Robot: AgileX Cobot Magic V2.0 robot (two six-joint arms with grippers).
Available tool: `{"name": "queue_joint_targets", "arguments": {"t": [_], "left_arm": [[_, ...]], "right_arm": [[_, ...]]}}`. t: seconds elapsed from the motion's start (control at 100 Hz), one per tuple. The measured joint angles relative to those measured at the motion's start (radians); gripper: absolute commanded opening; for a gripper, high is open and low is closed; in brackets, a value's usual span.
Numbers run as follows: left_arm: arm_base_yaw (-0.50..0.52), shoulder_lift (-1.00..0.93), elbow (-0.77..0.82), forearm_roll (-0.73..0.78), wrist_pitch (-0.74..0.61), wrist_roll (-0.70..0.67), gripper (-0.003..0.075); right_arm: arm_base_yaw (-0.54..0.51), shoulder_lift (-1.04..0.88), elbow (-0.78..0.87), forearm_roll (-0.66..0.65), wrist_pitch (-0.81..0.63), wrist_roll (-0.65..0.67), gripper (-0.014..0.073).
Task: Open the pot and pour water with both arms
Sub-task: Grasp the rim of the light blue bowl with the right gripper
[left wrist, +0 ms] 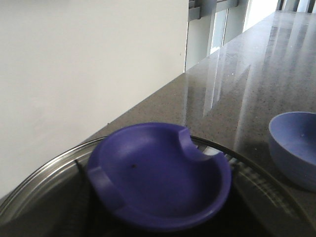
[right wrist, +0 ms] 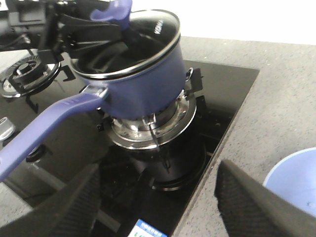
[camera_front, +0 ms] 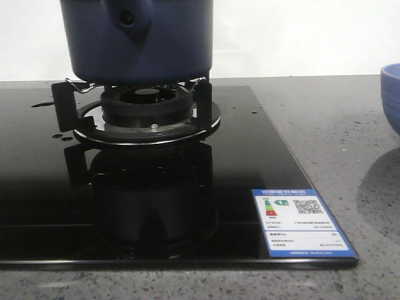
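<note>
Both end effectors near pot (camera_front: 140, 44), right end effector (right wrist: 153, 197) spread

The pot (camera_front: 140, 40) sits on the burner (camera_front: 147, 109) at the upper left of the front view, on the hob (camera_front: 250, 162), whose label (camera_front: 302, 221) lies lower right, the bowl (camera_front: 391, 97) at the right edge.

open counter (camera_front: 325, 119) between pot (camera_front: 140, 44) and bowl (camera_front: 392, 97) (right edge)

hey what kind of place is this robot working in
Most likely a kitchen: a blue pot sits on a gas burner of a black glass hob, set into a speckled stone countertop, with a blue bowl nearby.
</note>
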Motion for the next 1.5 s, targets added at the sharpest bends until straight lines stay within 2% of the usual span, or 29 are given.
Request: {"name": "queue_joint_targets", "arguments": {"t": [0.24, 0.53, 0.76, 0.95, 1.09, 1.17, 1.25, 1.41, 1.5], "left_arm": [[0.038, -0.075, -0.037, 0.002, 0.021, -0.045, 0.0241], [0.179, -0.186, -0.032, 0.031, 0.025, -0.15, 0.0242], [0.257, -0.339, 0.098, 0.039, -0.011, -0.175, 0.0242], [0.268, -0.471, 0.243, 0.044, -0.101, -0.175, 0.0242], [0.272, -0.543, 0.296, 0.044, -0.147, -0.176, 0.0242], [0.269, -0.563, 0.3, 0.033, -0.152, -0.176, 0.0242], [0.256, -0.571, 0.3, 0.019, -0.159, -0.176, 0.0242], [0.226, -0.576, 0.3, 0.008, -0.166, -0.176, 0.0242], [0.213, -0.576, 0.3, 0.006, -0.166, -0.176, 0.0242]], "right_arm": [[0.0, 0.0, 0.0, 0.0, -0.008, 0.0, 0.0449], [0.0, 0.0, 0.0, 0.0, -0.035, 0.0, 0.045], [0.0, 0.016, 0.0, 0.006, -0.176, 0.0, 0.045], [0.0, 0.077, 0.0, 0.007, -0.331, 0.011, 0.045], [-0.031, 0.145, -0.012, -0.013, -0.366, 0.04, 0.0449], [-0.081, 0.193, -0.044, -0.077, -0.337, 0.112, 0.0449], [-0.128, 0.252, -0.103, -0.195, -0.267, 0.226, 0.0449], [-0.16, 0.385, -0.265, -0.507, 0.026, 0.484, 0.0449], [-0.162, 0.442, -0.324, -0.604, 0.16, 0.572, 0.0449]]}}
